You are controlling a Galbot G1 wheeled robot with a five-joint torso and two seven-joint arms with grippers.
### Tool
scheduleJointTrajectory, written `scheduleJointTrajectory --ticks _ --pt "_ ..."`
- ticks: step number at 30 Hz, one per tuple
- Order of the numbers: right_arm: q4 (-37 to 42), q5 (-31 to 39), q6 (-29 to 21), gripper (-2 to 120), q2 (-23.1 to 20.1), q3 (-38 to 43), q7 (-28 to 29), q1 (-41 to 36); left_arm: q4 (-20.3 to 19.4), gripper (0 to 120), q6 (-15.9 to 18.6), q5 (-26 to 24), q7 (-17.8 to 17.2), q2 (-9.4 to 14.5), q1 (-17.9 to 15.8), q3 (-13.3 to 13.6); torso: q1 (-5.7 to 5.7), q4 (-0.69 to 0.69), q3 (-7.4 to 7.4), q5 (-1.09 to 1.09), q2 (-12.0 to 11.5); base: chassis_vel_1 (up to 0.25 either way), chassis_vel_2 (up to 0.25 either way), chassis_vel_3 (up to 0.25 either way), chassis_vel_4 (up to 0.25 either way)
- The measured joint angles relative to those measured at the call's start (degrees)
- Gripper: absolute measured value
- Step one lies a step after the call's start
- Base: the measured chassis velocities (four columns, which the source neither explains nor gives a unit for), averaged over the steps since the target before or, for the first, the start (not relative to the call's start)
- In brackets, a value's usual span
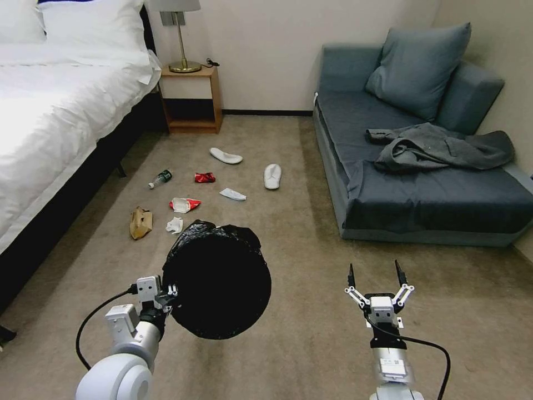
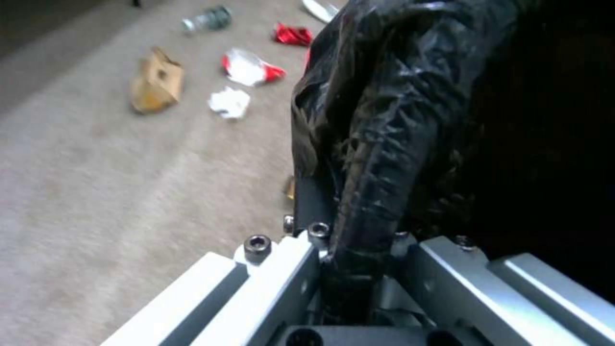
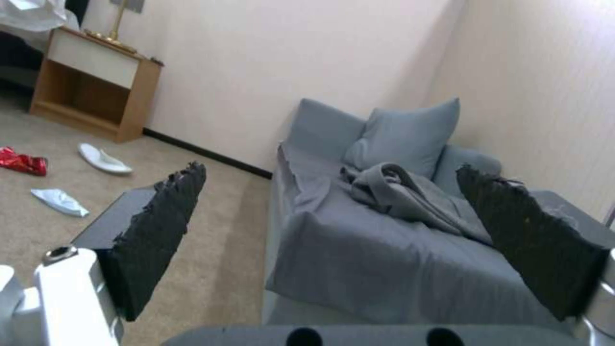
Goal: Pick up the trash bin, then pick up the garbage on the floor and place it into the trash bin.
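The left gripper (image 1: 169,293) has its jaws clenched on the rim of the trash bin (image 1: 219,280), pinching the crinkled, glossy black plastic liner between metal fingers (image 2: 301,202). The bin hangs off the carpet, tipped so its round dark mouth faces the head camera. The right gripper (image 1: 375,276) is held out over bare carpet well to the bin's right, its jaws released and spread wide, the rough black pads (image 3: 160,230) grasping nothing.

Just past the bin the garbage lies scattered on the short-pile beige floor (image 1: 311,311): a crumpled white tissue (image 1: 174,225), a creased brown paper bag (image 1: 140,222), a torn red-and-white wrapper (image 1: 184,204), a crushed red can (image 1: 204,177), a small green-labelled bottle (image 1: 160,179) on its side, and a flat white scrap (image 1: 232,194). Farther off lie two flat white slippers (image 1: 225,155), well apart from each other.

A bed (image 1: 61,105) with smooth white linen borders the left, a wooden nightstand (image 1: 190,100) stands at the wall, and a grey fabric sofa (image 1: 422,183) with a rumpled grey garment (image 1: 438,147) fills the right.
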Motion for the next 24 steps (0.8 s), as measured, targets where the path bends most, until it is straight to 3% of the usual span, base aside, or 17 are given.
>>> scheduleJointTrajectory --ticks 2,6,10,14,24 --pt "0.0 0.0 0.08 100 0.0 -0.03 -0.03 0.03 -0.07 0 -2.36 1.7 -0.01 1.07 0.98 0.02 0.0 0.0 0.0 0.0 0.0 0.0 0.0 0.0 0.0" --pt "0.0 -0.01 0.27 100 0.0 -0.04 -0.02 0.02 -0.54 0 -3.57 2.46 1.85 1.73 1.8 -0.21 0.0 0.01 0.0 0.0 0.0 0.0 0.0 0.0 0.0" --pt "0.01 -0.09 0.69 100 0.0 0.02 0.01 -0.14 0.28 0 -7.08 4.4 2.69 0.76 0.72 -0.44 0.0 -0.01 0.0 0.0 0.0 0.0 0.0 0.0 0.0" --pt "0.15 0.0 0.99 100 0.0 0.05 0.2 -0.5 -0.07 0 -5.9 4.09 1.3 -0.52 0.29 -0.15 0.0 0.0 0.0 0.0 0.0 0.0 0.0 0.0 0.0" --pt "0.79 0.0 1.45 100 0.0 0.26 0.45 -0.83 -1.36 0 -4.29 2.63 1.74 0.35 2.51 -0.05 0.0 0.0 0.0 0.0 0.0 0.0 0.0 0.0 0.0"
